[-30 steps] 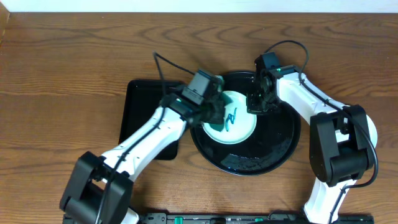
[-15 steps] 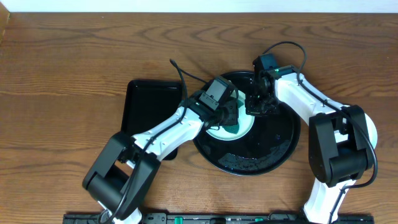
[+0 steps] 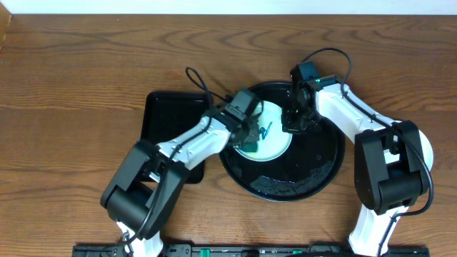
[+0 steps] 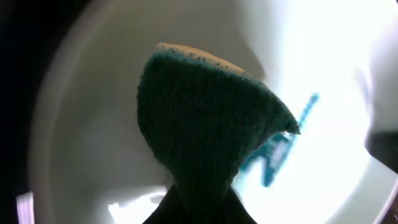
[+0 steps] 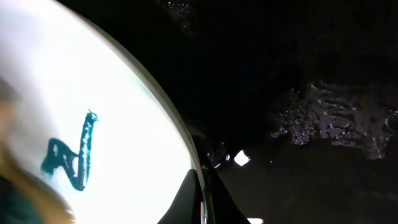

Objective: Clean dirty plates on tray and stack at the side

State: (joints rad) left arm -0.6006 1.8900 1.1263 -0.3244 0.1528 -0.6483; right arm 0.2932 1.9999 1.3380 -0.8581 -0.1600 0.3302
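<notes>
Pale plate [image 3: 275,140], teal scribble [image 5: 69,152], L end effector [image 3: 248,137] clamps green sponge [image 4: 205,118], R end effector [image 5: 202,202] pinches plate rim

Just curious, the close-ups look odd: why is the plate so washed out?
Left wrist: plate overexposed, sponge fairly sharp, very near the lens. Right wrist: plate glares white, tray almost black with glints. Overhead: even light, sharp.

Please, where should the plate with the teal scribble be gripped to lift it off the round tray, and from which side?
Grip the plate by its right rim, coming from the right. It lies flat and shallow on the tray, so only the edge offers a hold; the sponge in the left gripper covers its left part. The right gripper sits at that rim.
</notes>
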